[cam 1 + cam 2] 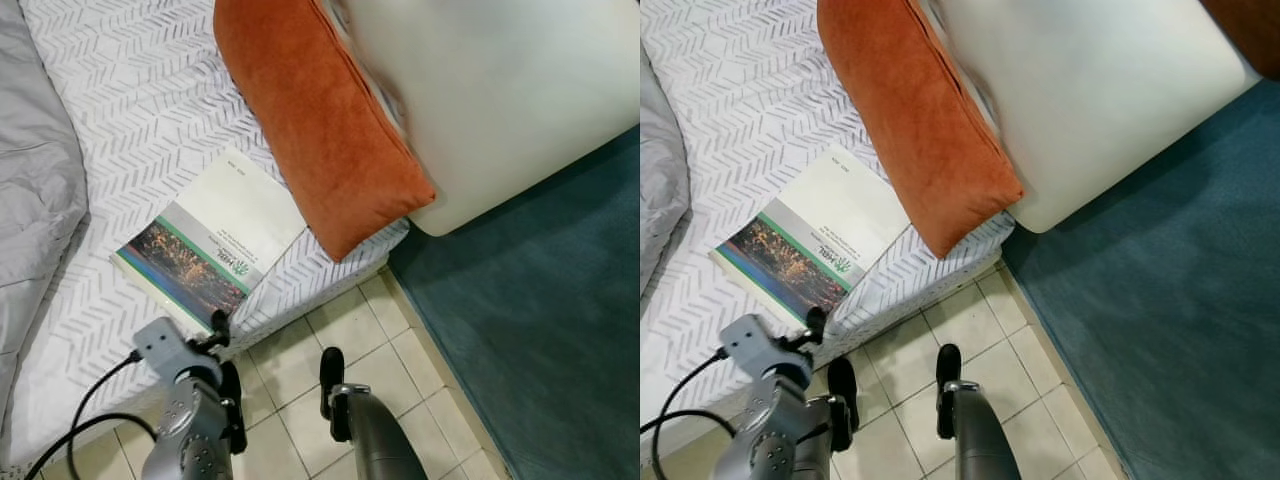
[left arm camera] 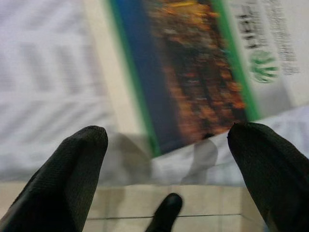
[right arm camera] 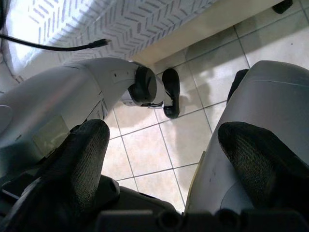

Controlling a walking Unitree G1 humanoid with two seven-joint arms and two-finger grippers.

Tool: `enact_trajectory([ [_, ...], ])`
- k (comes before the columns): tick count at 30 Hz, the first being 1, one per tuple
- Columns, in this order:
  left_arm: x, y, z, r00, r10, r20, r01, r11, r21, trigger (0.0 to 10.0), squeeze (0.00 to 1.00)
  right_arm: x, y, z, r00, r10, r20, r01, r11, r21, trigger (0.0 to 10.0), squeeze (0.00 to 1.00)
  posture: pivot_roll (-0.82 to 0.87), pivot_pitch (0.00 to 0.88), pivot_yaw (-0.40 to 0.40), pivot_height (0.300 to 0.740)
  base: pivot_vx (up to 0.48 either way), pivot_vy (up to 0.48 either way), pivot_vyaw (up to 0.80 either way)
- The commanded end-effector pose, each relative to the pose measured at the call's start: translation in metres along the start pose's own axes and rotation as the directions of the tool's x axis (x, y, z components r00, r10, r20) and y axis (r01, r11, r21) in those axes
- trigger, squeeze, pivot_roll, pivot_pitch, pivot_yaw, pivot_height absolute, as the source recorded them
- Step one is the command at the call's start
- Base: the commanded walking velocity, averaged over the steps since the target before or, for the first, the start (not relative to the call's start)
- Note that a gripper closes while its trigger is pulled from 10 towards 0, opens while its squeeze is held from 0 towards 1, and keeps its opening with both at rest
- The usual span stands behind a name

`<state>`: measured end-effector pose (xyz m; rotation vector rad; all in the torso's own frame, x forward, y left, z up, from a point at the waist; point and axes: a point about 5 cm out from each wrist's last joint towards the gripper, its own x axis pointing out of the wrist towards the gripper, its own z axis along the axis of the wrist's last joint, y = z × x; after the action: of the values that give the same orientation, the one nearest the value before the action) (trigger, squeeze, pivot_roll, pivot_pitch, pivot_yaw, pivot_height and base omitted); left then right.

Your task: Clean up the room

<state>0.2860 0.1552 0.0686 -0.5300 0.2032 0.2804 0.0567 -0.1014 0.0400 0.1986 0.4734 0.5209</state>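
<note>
A book (image 1: 805, 235) lies flat on the bed (image 1: 730, 90), at its edge, cover up. An orange cushion (image 1: 910, 120) lies beside it, one corner overhanging the bed edge. A white cushion (image 1: 1090, 90) leans on the orange cushion and reaches over the teal rug (image 1: 1170, 320). The left arm (image 1: 775, 425) is low over the bed edge, at the book's lower corner. The right arm (image 1: 975, 435) hangs beside it.

Layout around the bed (image 1: 120, 110)

A book (image 1: 212, 238) lies on the bed near its edge; a cushion (image 1: 315, 120) lies right of the book, overhanging that edge.
</note>
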Motion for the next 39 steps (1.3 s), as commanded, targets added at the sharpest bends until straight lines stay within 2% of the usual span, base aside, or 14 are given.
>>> enact_trajectory([
  [1,-0.010,-0.028,-0.044,0.990,-0.038,-0.136,0.024,0.994,-0.103,10.0,0.00,-0.008,0.002,-0.017,0.996,-0.004,-0.084,0.006,1.000,0.022,10.0,0.00,-0.31,0.658,-0.155,0.740,0.000,0.000,0.00],
  [5,-0.003,-0.040,-0.054,0.980,-0.064,-0.187,0.040,0.991,-0.131,10.0,0.00,-0.007,0.003,-0.018,0.997,-0.007,-0.083,0.009,1.000,0.021,10.0,0.00,-0.32,0.654,-0.149,0.740,0.000,0.000,0.00],
  [8,0.000,-0.039,-0.060,0.976,-0.068,-0.206,0.043,0.991,-0.127,10.0,0.00,-0.007,0.003,-0.018,0.997,-0.009,-0.082,0.011,1.000,0.021,10.0,0.00,-0.32,0.648,-0.145,0.740,0.000,0.000,0.00],
  [12,0.011,-0.040,-0.062,0.972,-0.064,-0.226,0.033,0.990,-0.139,10.0,0.00,-0.007,0.004,-0.018,0.997,-0.012,-0.081,0.014,1.000,0.022,10.0,0.00,-0.33,0.647,-0.145,0.740,0.000,0.000,0.00],
  [19,0.018,-0.038,-0.055,0.983,-0.047,-0.179,0.028,0.993,-0.112,10.0,0.00,-0.008,0.005,-0.019,0.996,-0.016,-0.082,0.018,1.000,0.023,10.0,0.00,-0.33,0.645,-0.145,0.740,0.000,0.000,0.00],
  [23,0.021,-0.037,-0.047,0.990,-0.051,-0.131,0.034,0.991,-0.129,10.0,0.00,-0.011,0.004,-0.020,0.996,-0.020,-0.088,0.022,0.999,0.023,10.0,0.00,-0.32,0.644,-0.141,0.740,0.000,0.000,0.00],
  [34,0.012,-0.037,-0.038,0.997,-0.040,-0.071,0.030,0.991,-0.133,10.0,0.00,-0.013,0.000,-0.023,0.995,-0.018,-0.100,0.021,1.000,0.021,10.0,0.00,-0.31,0.649,-0.147,0.740,0.000,0.000,0.00],
  [39,0.015,-0.032,-0.035,0.998,-0.027,-0.058,0.020,0.993,-0.119,10.0,0.00,-0.012,0.000,-0.024,0.995,-0.013,-0.104,0.015,1.000,0.019,10.0,0.00,-0.31,0.646,-0.149,0.740,0.000,0.000,0.00],
])
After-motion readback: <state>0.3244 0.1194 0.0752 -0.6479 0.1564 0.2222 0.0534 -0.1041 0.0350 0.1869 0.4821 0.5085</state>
